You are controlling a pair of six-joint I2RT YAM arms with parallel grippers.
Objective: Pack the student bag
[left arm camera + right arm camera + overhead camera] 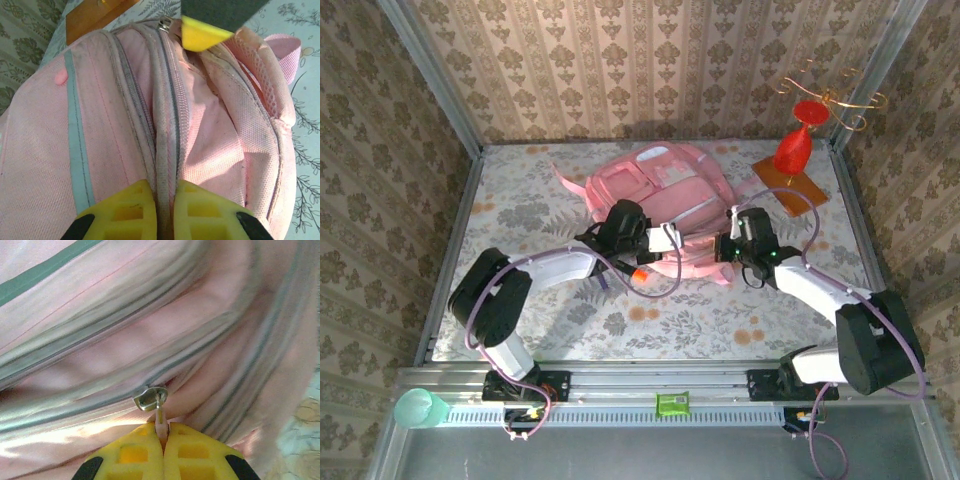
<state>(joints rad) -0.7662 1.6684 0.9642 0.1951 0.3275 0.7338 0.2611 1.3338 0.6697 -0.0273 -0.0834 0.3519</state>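
Overhead, at upper right: a brown wooden board (798,190) lying flat, a red goblet-shaped piece (794,148) upright on it, thin gold wire curls (835,98) above. Just left of the board, at upper centre: the student bag (660,190), large, soft and pink, lying on the table. Reaching onto its near edge from lower left, the left gripper (670,240); from lower right, the right gripper (723,250); tips near each other, pale cables looped over the pink fabric.

Left wrist view, bottom centre: left gripper (167,212) with yellow fingers (132,212) squeezed together on a raised fold of the bag beside a grey zip line. At top centre, one yellow finger (200,36) of the other gripper, just beside a metal slider (164,22). At upper left, a corner of the board.

Right wrist view, bottom centre: right gripper (164,452) clamped tight on the pale pink zip pull (160,421) hanging from the slider, pink fabric and grey zip lines across the frame behind.

Inside of the bag hidden. Overhead at lower left, a teal cup (420,408) at the end of the metal rail (620,385); its inside not clear. At bottom centre on the rail, a small green thing (672,404).

Underneath, a table (570,320) in pale cloth printed with grey leaves and orange flowers. Around it, brown-and-beige damask wallpaper (620,60) on three sides and metal frame posts (430,70).
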